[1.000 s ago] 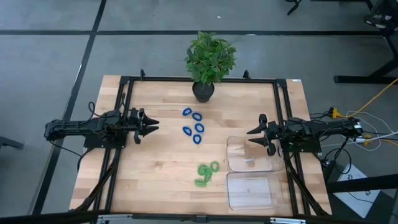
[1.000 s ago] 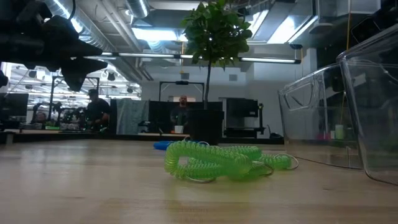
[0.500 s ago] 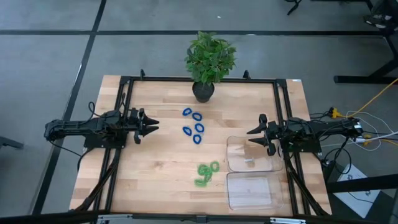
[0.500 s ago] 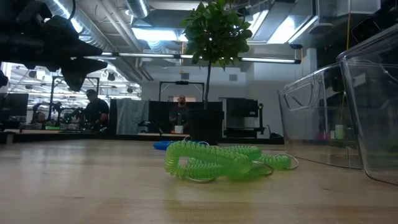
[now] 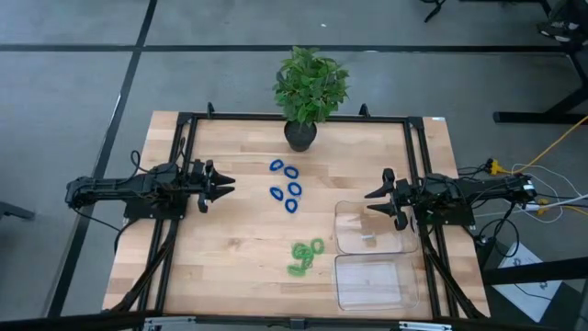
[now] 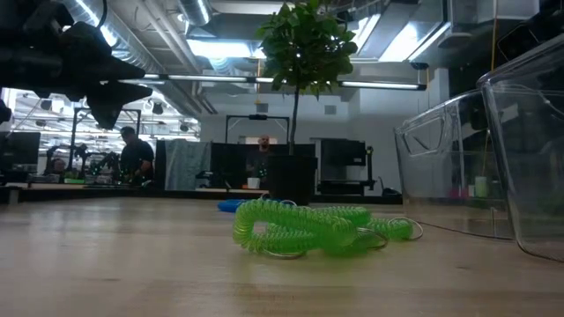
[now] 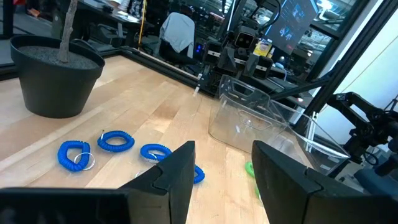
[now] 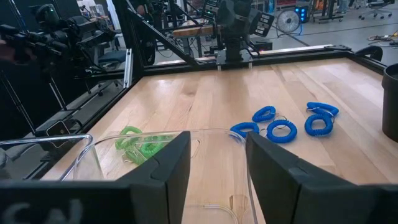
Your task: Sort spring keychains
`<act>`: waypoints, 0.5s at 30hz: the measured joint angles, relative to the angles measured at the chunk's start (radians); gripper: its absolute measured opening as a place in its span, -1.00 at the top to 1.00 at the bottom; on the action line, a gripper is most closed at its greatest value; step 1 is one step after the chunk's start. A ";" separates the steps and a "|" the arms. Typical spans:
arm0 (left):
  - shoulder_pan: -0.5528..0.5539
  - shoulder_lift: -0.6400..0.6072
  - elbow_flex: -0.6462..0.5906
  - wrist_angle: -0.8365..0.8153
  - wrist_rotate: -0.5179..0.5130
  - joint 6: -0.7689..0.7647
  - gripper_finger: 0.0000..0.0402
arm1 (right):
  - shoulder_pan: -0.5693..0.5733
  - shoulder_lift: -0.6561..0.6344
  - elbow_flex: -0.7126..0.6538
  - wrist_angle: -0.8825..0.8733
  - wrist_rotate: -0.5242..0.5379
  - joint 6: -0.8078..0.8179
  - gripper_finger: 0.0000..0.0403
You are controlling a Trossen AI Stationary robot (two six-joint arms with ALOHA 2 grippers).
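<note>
Left gripper (image 5: 226, 185) and right gripper (image 5: 371, 199) face each other — fingers parted (nothing held).

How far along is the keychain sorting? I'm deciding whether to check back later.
Nothing looks sorted yet: both clear trays hold no keychains. The blue keychains and green keychains lie in separate clusters on the table. Nothing is in hand: the left gripper and right gripper are open. All the sorting remains.

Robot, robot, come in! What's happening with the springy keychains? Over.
Left gripper and right gripper open, empty. Blue keychains, green keychains on table, unsorted. Clear trays empty.
</note>
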 joint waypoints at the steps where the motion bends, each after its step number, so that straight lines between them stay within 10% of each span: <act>1: 0.000 0.000 0.000 0.000 -0.001 0.000 0.23 | 0.000 0.000 0.000 0.000 0.000 0.000 0.24; 15: 0.035 0.000 0.000 0.024 -0.154 0.210 0.23 | 0.000 0.000 0.000 0.000 0.000 0.000 0.24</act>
